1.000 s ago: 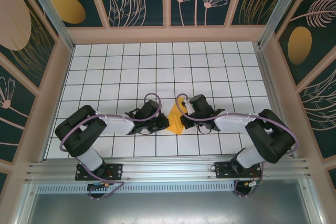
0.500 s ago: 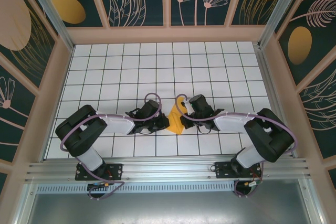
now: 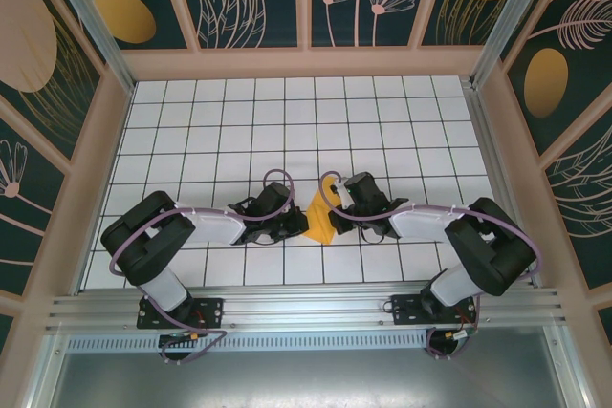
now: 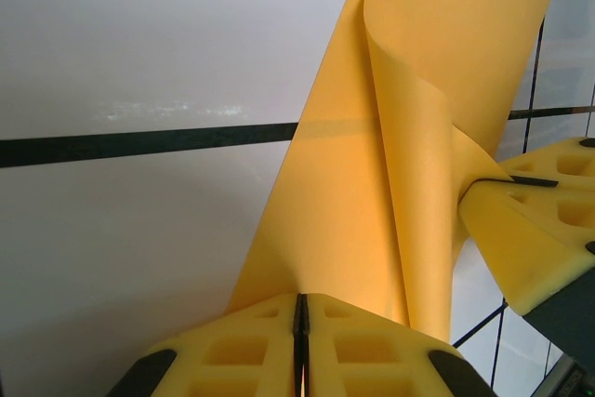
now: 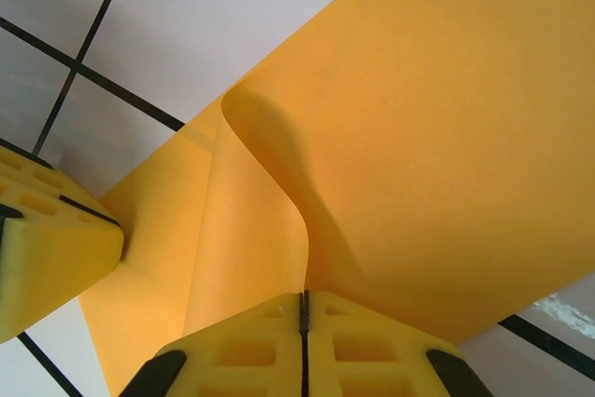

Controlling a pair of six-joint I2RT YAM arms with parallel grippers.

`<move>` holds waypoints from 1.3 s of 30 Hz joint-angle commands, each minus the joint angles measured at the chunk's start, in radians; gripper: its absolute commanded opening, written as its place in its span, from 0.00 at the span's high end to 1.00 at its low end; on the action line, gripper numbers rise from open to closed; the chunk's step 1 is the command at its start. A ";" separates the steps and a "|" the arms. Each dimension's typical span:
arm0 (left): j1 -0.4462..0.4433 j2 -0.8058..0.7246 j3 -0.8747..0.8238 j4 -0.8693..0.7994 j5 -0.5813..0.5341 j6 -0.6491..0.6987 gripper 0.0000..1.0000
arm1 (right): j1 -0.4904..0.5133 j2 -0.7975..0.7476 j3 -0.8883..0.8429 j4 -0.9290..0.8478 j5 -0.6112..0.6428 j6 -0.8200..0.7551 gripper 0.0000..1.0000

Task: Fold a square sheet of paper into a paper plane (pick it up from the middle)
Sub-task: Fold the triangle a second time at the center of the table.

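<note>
The square sheet of paper [image 3: 318, 216] is orange-yellow and sits low over the white grid table [image 3: 287, 131], between both grippers. My left gripper [image 3: 300, 225] is shut on its left edge. In the left wrist view the left gripper [image 4: 300, 297] pinches the sheet [image 4: 409, 90], which curls upward in a loose fold. My right gripper [image 3: 333, 221] is shut on the opposite edge. In the right wrist view the right gripper [image 5: 303, 295] clamps a standing flap of the sheet [image 5: 446, 137]. Each wrist view shows the other gripper's yellow fingers [image 4: 530, 230] [image 5: 46, 239] touching the paper.
Patterned dark walls with wooden frames [image 3: 306, 62] enclose the table on three sides. An aluminium rail [image 3: 306, 312] runs along the near edge with both arm bases. White tiles stretch behind and beside the grippers.
The right arm's elbow has shifted slightly. The paper and both grips look the same.
</note>
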 commanded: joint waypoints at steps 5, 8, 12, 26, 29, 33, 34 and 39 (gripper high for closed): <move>-0.006 0.031 -0.009 -0.083 -0.036 0.026 0.89 | -0.006 -0.016 0.011 -0.002 -0.026 0.022 0.90; -0.005 0.030 -0.010 -0.083 -0.036 0.026 0.89 | -0.006 -0.032 -0.002 0.006 -0.041 0.025 0.90; -0.005 0.031 -0.006 -0.083 -0.035 0.026 0.89 | -0.006 -0.035 -0.002 -0.006 -0.052 0.024 0.90; -0.006 0.031 -0.005 -0.084 -0.033 0.028 0.89 | -0.003 -0.062 -0.013 -0.021 -0.050 0.030 0.90; -0.005 0.031 -0.008 -0.083 -0.033 0.028 0.89 | -0.003 -0.059 -0.018 -0.024 -0.059 0.033 0.90; -0.004 0.028 -0.009 -0.084 -0.035 0.025 0.89 | -0.003 -0.057 -0.026 -0.027 -0.059 0.031 0.90; -0.006 0.028 -0.009 -0.083 -0.035 0.026 0.89 | -0.004 -0.057 -0.030 -0.026 -0.056 0.031 0.90; -0.005 0.029 -0.006 -0.083 -0.033 0.027 0.89 | -0.003 -0.052 -0.032 -0.015 -0.047 0.029 0.90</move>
